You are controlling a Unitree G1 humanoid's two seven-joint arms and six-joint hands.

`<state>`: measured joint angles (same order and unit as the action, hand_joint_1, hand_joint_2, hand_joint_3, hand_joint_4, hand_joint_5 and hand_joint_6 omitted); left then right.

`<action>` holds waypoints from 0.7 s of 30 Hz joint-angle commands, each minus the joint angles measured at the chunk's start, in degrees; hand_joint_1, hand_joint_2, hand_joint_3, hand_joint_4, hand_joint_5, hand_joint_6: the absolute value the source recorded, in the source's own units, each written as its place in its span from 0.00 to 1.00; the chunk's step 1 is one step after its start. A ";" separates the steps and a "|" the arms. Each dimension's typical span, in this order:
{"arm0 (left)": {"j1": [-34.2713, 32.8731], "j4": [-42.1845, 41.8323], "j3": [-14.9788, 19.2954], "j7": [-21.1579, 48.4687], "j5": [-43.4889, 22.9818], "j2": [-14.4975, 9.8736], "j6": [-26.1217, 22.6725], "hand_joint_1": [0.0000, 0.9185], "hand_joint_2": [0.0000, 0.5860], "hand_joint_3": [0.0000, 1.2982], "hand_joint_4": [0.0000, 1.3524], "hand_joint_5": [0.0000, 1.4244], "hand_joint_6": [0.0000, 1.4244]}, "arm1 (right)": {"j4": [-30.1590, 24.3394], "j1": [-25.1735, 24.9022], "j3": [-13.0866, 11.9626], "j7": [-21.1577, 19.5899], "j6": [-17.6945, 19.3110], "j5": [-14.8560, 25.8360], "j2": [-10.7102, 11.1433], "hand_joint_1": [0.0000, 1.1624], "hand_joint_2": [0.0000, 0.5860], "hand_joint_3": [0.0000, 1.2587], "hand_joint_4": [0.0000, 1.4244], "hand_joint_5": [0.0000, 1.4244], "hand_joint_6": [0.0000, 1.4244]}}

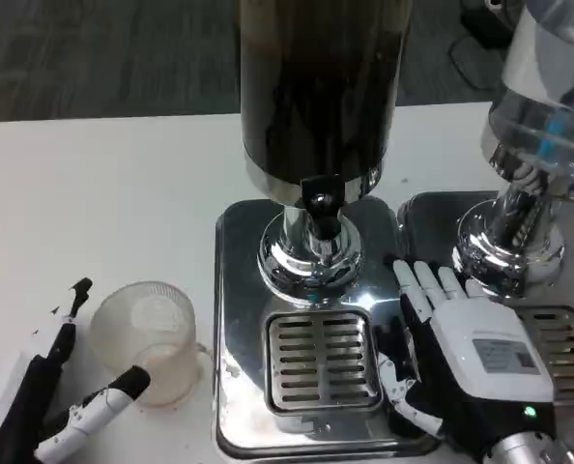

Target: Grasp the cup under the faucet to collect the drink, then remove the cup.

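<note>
A clear plastic cup [152,338] stands on the white table [94,193], left of the drip tray [324,360] under the faucet [321,198], not yet positioned. The left hand [55,396] brackets it, fingers apart, seemingly ready to grasp. The right hand [456,353] rests empty beside the tray, fingers spread.

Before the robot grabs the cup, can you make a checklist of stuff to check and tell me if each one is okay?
1. Cup upright on the table: ok.
2. Cup under the faucet: not ok, it stands left of the drip grate.
3. Left robot hand around the cup: not ok, fingers spread beside it.
4. Right robot hand clear of the grate: ok, it rests to the right.
5. Drink in the cup: cannot tell.
</note>
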<state>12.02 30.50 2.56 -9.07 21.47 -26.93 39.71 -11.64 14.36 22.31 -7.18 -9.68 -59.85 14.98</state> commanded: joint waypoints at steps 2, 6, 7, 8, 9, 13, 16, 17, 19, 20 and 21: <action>-1.93 1.03 -2.20 1.70 1.43 -1.89 0.06 0.09 0.01 0.00 0.00 0.00 0.00 | 0.49 -0.25 0.25 -1.11 -0.69 -0.51 -0.43 0.35 0.99 0.01 0.00 0.00 0.00; -4.07 2.82 -3.25 3.09 1.18 -2.06 0.04 0.19 0.04 0.00 0.00 0.00 0.00 | 0.54 -0.22 0.30 -1.16 -0.88 -0.51 -0.49 0.35 0.99 0.01 0.00 0.00 0.00; -4.38 3.17 -3.38 3.09 1.12 -2.00 0.17 0.22 0.05 0.00 0.00 0.00 0.00 | 0.54 -0.27 0.32 -1.12 -0.85 -0.53 -0.44 0.35 0.99 0.01 0.00 0.00 0.00; -4.86 3.64 -3.63 3.10 1.00 -1.83 0.25 0.22 0.06 0.00 0.00 0.00 0.00 | 0.50 -0.32 0.38 -1.09 -0.84 -0.67 -0.38 0.35 0.99 0.01 0.00 0.00 0.00; -5.27 4.00 -3.90 3.06 0.92 -1.63 0.27 0.25 0.07 0.00 0.00 0.00 0.00 | 0.44 -0.32 0.39 -1.08 -0.78 -0.73 -0.28 0.35 0.99 0.02 0.00 0.00 0.00; -6.30 5.12 -4.61 2.41 0.73 -1.02 0.93 0.28 0.07 0.00 0.00 0.00 0.00 | 0.31 -0.20 0.04 -0.88 -0.73 -0.39 -0.06 0.35 0.99 0.02 0.00 0.00 0.00; -6.80 5.91 -4.67 1.51 0.68 -0.52 2.04 0.28 0.08 0.00 0.00 0.00 0.00 | 0.40 -0.19 -0.12 -0.91 -0.71 -0.13 -0.08 0.35 0.99 0.02 0.00 0.00 0.00; -6.95 6.33 -4.60 1.28 0.43 -0.28 2.58 0.28 0.08 0.00 0.00 0.00 0.00 | 0.33 -0.19 -0.09 -0.90 -0.74 -0.27 -0.04 0.35 0.99 0.02 0.00 0.00 0.00; -7.22 7.19 -4.44 0.91 -0.05 0.09 3.62 0.28 0.08 0.00 0.00 0.00 0.00 | 0.28 -0.16 -0.07 -0.91 -0.76 -0.32 -0.05 0.35 0.99 0.03 0.00 0.00 0.00; -7.37 7.57 -4.43 0.83 -0.19 0.19 4.10 0.29 0.08 0.00 0.00 0.01 0.00 | 0.30 -0.16 -0.09 -0.80 -0.77 -0.20 -0.07 0.35 0.99 0.03 0.00 0.00 0.00; -7.51 7.84 -4.46 0.84 -0.29 0.27 4.47 0.28 0.08 0.00 0.00 0.02 0.00 | 0.26 -0.11 -0.08 -0.79 -0.78 -0.24 -0.05 0.35 0.99 0.03 0.00 0.00 0.00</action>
<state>4.92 37.45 -1.36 -7.89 21.69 -27.01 42.66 -11.52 14.27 22.48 -7.34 -10.26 -60.13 14.51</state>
